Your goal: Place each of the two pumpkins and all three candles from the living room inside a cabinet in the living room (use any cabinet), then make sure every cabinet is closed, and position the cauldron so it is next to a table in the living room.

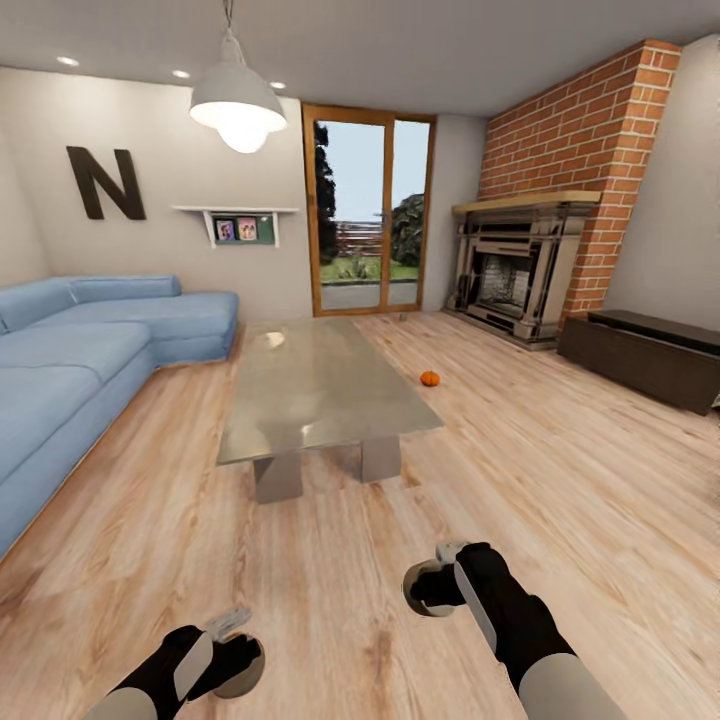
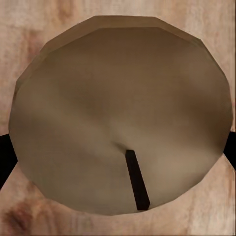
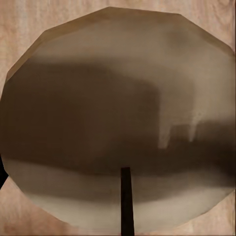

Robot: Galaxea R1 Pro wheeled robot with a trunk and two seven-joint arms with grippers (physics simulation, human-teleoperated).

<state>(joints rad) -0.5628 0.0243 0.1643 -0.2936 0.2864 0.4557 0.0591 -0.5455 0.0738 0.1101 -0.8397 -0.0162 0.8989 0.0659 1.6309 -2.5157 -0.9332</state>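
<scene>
Head view, candle point(image 2: 118, 118) in left jaws, candle point(image 3: 118, 123) in right jaws

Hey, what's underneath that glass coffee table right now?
Under the coffee table the head view shows its two short grey legs and bare wood floor. The tabletop hides the floor farther back, so anything lying there can't be seen.

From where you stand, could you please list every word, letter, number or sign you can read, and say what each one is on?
"N": a large dark letter mounted on the pale wall above the blue sofa.
The small pictures under the white wall shelf are too small to read for any text.
Nothing else legible in either wrist view.
</scene>
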